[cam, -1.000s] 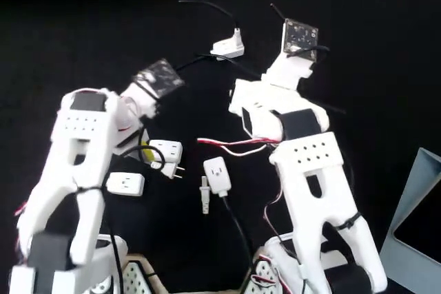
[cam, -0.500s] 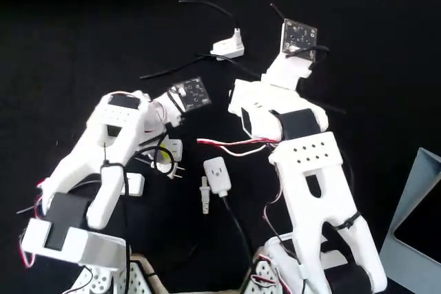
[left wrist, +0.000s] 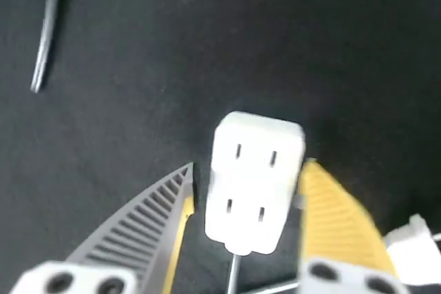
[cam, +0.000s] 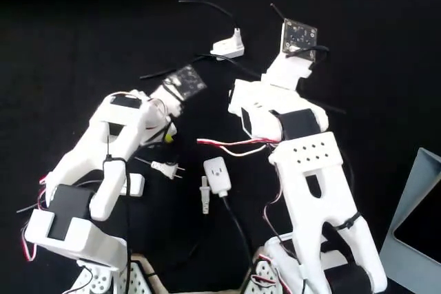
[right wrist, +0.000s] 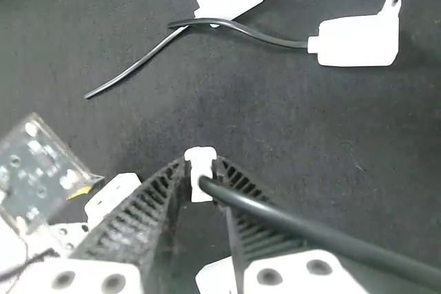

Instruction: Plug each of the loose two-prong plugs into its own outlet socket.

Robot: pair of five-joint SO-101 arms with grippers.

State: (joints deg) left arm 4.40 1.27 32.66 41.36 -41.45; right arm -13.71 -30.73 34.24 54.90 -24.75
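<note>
Closest to the arm bases, the grey plug [cam: 204, 194] lies on the black table [cam: 83, 32] just beside the corded socket [cam: 217, 173], neither of them shifted over the last second. To their left, the side socket [cam: 131, 184] is half covered by the left arm [cam: 117, 135]. The loose plug [cam: 165, 168] lies just beyond it with its two prongs pointing toward the corded socket, about where it was.

The left arm is what has changed. A second ago it stood tall at the table's left edge. It has since folded down and forward, and in the last half second its wrist has pushed a little farther out. The outlet block [left wrist: 255, 180], in plain sight on the table a second ago, is now under that wrist. In the left wrist view the left gripper [left wrist: 249, 165] straddles it, jaws spread to either side. The yellow finger [left wrist: 331, 218] lies against one edge and a thin dark gap shows at the other, as the jaws open around the block.

The right arm [cam: 303, 149] has not moved. The right gripper [right wrist: 200, 163] is clamped on a small white plug [right wrist: 200, 173], whose black cord [right wrist: 289, 222] trails back past the fingers.

Farthest off, the far white plug [cam: 229, 47] rests unmoved.
</note>
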